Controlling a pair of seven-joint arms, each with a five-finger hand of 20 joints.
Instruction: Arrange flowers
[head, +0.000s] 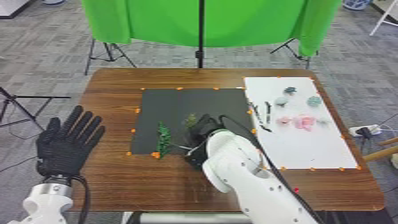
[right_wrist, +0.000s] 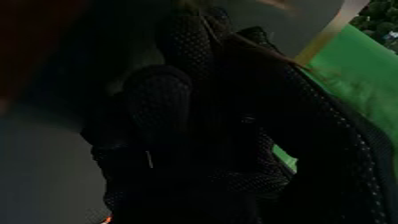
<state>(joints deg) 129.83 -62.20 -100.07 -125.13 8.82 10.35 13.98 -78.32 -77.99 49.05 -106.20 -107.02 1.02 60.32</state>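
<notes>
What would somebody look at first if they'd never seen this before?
Probably the bright green cloth hanging behind the brown wooden table. Next, maybe the open black-gloved left robot hand raised at the table's left side. Then the pink flower on the white sheet at the right.

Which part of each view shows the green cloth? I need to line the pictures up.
Head view: the green cloth hangs beyond the table's far edge.
Right wrist view: the green cloth lies beyond the right robot hand, alongside its black glove.
Shared landmark: that same hand, over the dark mat in the head view.
</notes>
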